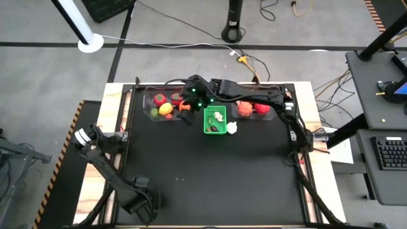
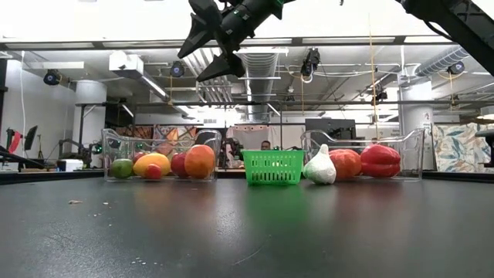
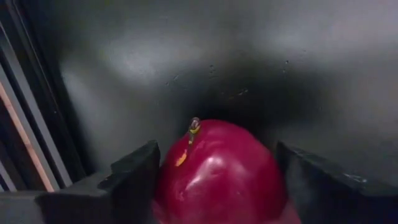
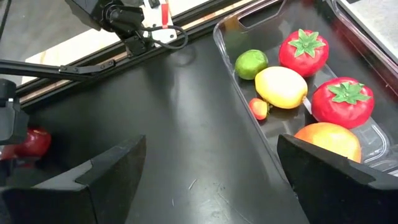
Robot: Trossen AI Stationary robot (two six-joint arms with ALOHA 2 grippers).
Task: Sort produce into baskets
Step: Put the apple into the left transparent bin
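A red apple [image 3: 217,174] is being pinched between the fingers of the left gripper [image 1: 141,202], which is being held low over the table [image 1: 210,172] near its front left corner. The right gripper [image 1: 191,97] is being held raised above the back edge of the table, over the inner end of the left clear bin [image 1: 150,109], with its jaws spread wide and nothing between them. In that bin a lime [image 4: 251,63], a lemon [image 4: 281,87], two red tomatoes [image 4: 303,51], a small red fruit [image 4: 259,108] and an orange-yellow fruit [image 4: 328,140] are being kept. The green basket [image 1: 214,121] is being shown at the middle of the back edge, between the two bins, with a white garlic bulb [image 2: 320,167] lying on the table just beside it. In the right clear bin [image 1: 273,116] an orange-red tomato [image 2: 346,163] and a red pepper [image 2: 380,161] are being held.
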